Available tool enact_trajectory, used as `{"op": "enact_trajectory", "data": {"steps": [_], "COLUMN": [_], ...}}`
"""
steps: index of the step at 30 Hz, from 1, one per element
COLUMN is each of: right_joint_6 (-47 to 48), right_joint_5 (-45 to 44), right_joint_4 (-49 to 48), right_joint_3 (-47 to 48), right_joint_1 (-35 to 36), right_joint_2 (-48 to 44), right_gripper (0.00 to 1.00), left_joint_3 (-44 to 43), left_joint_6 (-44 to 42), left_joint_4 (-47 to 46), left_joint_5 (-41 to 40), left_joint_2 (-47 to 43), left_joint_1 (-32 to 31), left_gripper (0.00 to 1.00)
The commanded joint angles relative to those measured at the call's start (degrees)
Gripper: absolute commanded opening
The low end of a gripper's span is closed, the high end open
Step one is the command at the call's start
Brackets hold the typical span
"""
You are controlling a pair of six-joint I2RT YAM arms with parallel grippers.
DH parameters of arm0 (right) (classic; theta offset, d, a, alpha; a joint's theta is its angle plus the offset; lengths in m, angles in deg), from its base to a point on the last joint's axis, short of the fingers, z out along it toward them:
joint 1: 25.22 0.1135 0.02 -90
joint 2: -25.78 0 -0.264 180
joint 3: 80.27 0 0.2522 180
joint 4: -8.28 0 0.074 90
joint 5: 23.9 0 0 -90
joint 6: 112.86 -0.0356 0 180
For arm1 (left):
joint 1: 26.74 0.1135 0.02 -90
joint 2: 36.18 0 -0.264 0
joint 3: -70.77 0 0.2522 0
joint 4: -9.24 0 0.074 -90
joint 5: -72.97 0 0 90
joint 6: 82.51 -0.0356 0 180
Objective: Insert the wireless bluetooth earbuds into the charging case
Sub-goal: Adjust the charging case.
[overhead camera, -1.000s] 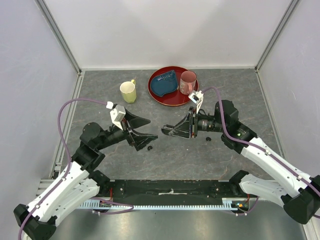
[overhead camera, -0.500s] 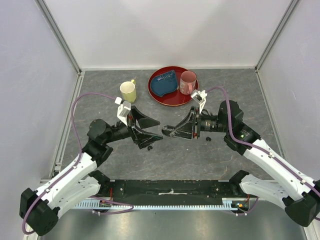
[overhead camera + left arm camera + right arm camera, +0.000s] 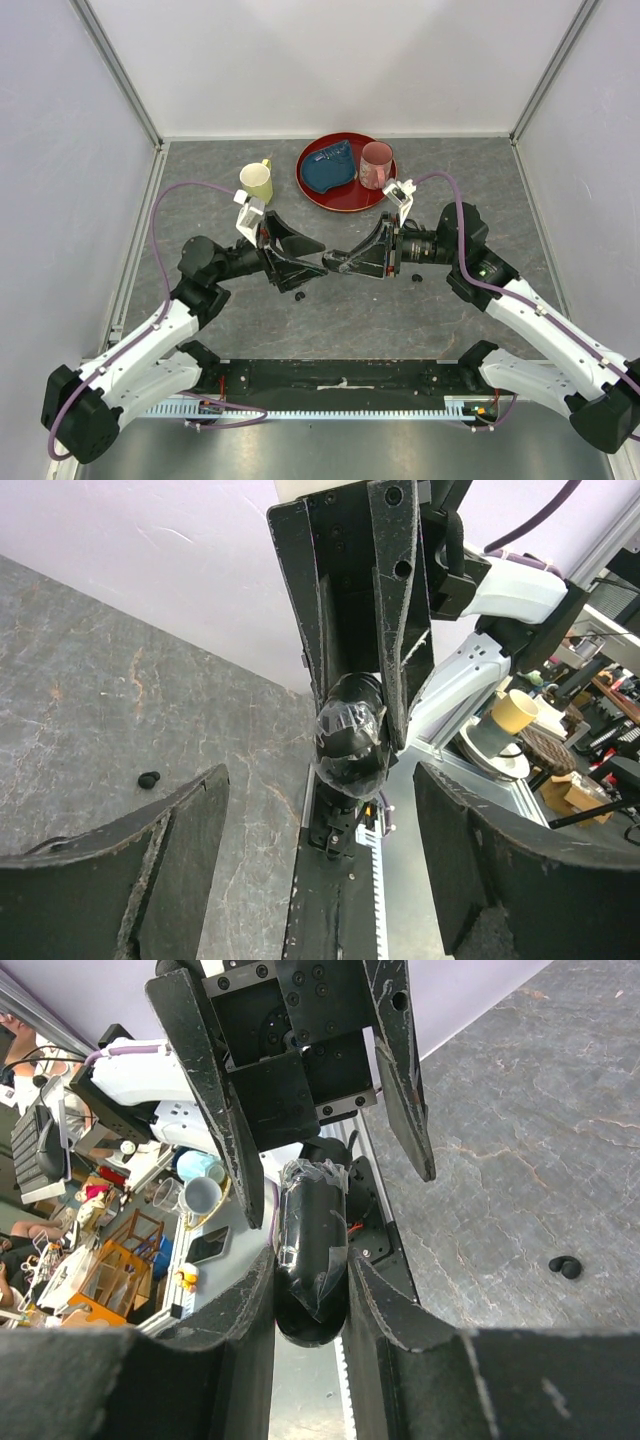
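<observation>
My right gripper (image 3: 312,1300) is shut on a black oval charging case (image 3: 310,1245) wrapped in clear tape and holds it above the table, pointing left. My left gripper (image 3: 320,870) is open; its jaws stand wide on either side of the case's free end (image 3: 350,740) without touching it. In the top view the two grippers (image 3: 308,262) (image 3: 336,262) meet tip to tip at mid table. One tiny black earbud (image 3: 299,296) lies on the table below them, another (image 3: 415,277) lies under the right wrist. Single earbuds show in the wrist views (image 3: 149,778) (image 3: 566,1267).
A red plate (image 3: 350,197) at the back holds a blue cloth (image 3: 328,167) and a pink mug (image 3: 375,165). A yellow mug (image 3: 257,183) stands left of it. Walls close the table on three sides.
My left arm has moved right and forward, bringing its open jaws up around the tip of the case. The right gripper has held the case nearly still.
</observation>
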Motion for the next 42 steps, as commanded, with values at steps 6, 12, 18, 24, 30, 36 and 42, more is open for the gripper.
{"op": "enact_trajectory", "data": {"steps": [6, 12, 18, 24, 30, 36, 42], "right_joint_6": [-1.6, -1.6, -2.1, -2.8, -3.1, -3.1, -3.3], "right_joint_5": [0.4, 0.6, 0.3, 0.0, 0.0, -0.2, -0.6], "right_joint_4": [-4.6, -4.7, -5.5, -6.5, -7.0, -7.0, -7.3], "right_joint_3": [-1.2, -1.3, -1.9, -2.3, -2.6, -2.8, -3.1], "right_joint_1": [-0.1, -0.1, -0.1, -0.1, -0.1, -0.1, -0.1], "right_joint_2": [0.4, 0.9, 1.1, 1.2, 1.6, 1.6, 1.5], "right_gripper": [0.01, 0.01, 0.01, 0.01, 0.01, 0.02, 0.02], "left_joint_3": [-2.8, -3.4, -3.5, -3.6, -4.0, -4.2, -4.6], "left_joint_6": [3.5, 3.9, 4.2, 4.3, 4.0, 3.9, 4.0], "left_joint_4": [-2.9, -2.7, -2.6, -2.8, -2.7, -2.8, -2.8], "left_joint_5": [2.4, 1.9, 2.1, 3.2, 3.1, 2.6, 3.3], "left_joint_2": [2.2, 2.8, 3.4, 4.2, 4.6, 5.0, 6.0], "left_joint_1": [-0.1, -0.1, -0.3, -0.8, -1.2, -1.5, -2.1], "left_gripper": [0.75, 0.63, 0.59, 0.59, 0.56, 0.47, 0.41]}}
